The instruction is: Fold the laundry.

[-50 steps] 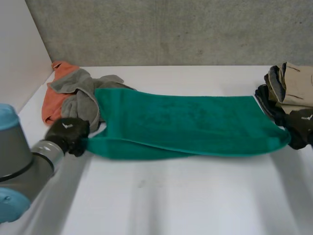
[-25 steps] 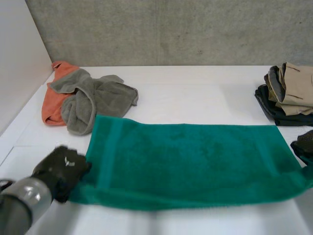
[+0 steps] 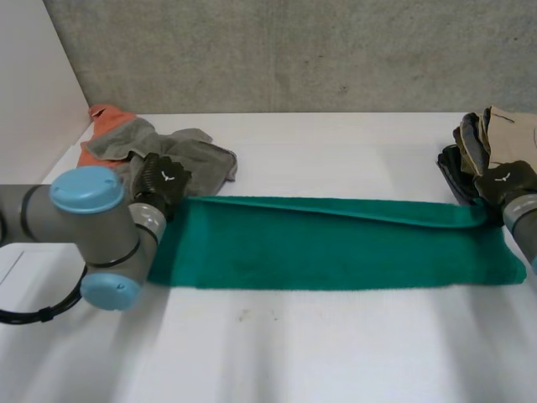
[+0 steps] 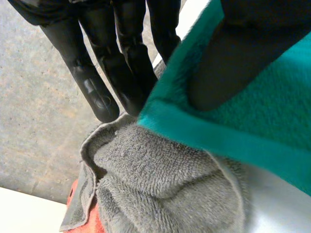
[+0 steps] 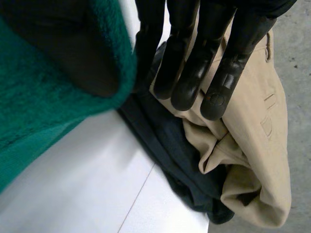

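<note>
**A:** Where's the green towel (image 3: pixel 336 248)?

**B:** It lies flat on the desk (image 3: pixel 336 353), folded lengthwise into a long strip. It is drawn out between the two hands, with the folded-over layer along its far long edge.

**A:** What has the left hand (image 3: pixel 164 180) got?

**B:** It has the towel's far corner at the left end. In the left wrist view the thumb (image 4: pixel 228 58) presses on one face of the towel's hem. The straight fingers (image 4: pixel 97 73) sit behind the other face, so the corner is pinched between them. The left arm (image 3: pixel 84 227) reaches in along that end of the towel.

**A:** And the right hand (image 3: pixel 502 180)?

**B:** It holds the far corner at the towel's other end. In the right wrist view the green edge wraps over its thumb, and the long fingers (image 5: pixel 194 53) reach out past it, over the tan trousers.

**A:** What's near the towel?

**B:** A crumpled grey towel (image 3: pixel 197 155) sits just past the towel's left end, and the pinched hem hangs right over it. An orange cloth (image 3: pixel 101 117) lies further out from the towel, partly under the grey one. Past the towel's right end, tan trousers (image 3: pixel 512 134) are stacked on a dark garment (image 3: pixel 453 172). The dark one lies just beside the towel's end, and the right hand's fingertips reach over the tan one.
</note>
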`<action>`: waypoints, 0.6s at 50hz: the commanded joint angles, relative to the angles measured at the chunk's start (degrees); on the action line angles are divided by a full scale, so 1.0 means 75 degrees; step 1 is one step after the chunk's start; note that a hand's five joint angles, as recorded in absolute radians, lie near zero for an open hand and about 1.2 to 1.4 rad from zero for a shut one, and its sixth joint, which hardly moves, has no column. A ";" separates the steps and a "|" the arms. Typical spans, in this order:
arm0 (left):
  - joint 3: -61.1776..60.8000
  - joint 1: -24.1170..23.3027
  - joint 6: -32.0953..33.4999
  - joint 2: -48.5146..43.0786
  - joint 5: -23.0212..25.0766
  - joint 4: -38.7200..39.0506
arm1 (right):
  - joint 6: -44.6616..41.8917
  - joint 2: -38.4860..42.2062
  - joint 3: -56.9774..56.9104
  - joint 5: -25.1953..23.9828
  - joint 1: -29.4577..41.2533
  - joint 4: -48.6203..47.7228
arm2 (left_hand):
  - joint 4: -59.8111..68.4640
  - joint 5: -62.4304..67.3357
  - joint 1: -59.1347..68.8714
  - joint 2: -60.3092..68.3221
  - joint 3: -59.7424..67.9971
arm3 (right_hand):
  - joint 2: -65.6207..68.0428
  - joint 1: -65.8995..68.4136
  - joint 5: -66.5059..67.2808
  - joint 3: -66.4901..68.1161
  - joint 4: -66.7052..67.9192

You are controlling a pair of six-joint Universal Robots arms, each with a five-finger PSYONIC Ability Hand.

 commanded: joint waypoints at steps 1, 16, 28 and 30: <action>0.0631 -0.0147 0.0004 -0.0526 -0.0064 0.0010 | 0.0044 0.0516 -0.0503 0.0838 0.0392 0.0026 | -0.7427 -0.7065 -0.7038 -0.7390 -0.7356 | -0.5967 -0.4657 -0.6178 -0.6241 -0.6255; 0.0082 -0.0335 -0.0102 0.0352 -0.0122 0.0490 | 0.0876 -0.0925 0.0200 0.0467 0.0440 0.0459 | -0.7694 -0.7331 -0.7305 -0.7657 -0.7623 | -0.5967 -0.4657 -0.6178 -0.6241 -0.6255; -0.1406 -0.0394 -0.0300 0.1255 -0.0087 0.0467 | 0.1428 -0.2061 0.1733 -0.1700 -0.0437 0.1924 | -0.7694 -0.7331 -0.7305 -0.7657 -0.7623 | -0.4748 -0.3439 -0.4959 -0.5023 -0.5037; -0.1641 -0.0417 -0.0453 0.1384 -0.0087 0.0502 | 0.1416 -0.2121 0.1992 -0.1889 -0.0614 0.1913 | -0.7694 -0.7331 -0.7305 -0.7657 -0.7623 | -0.4655 -0.3345 -0.4866 -0.4929 -0.4943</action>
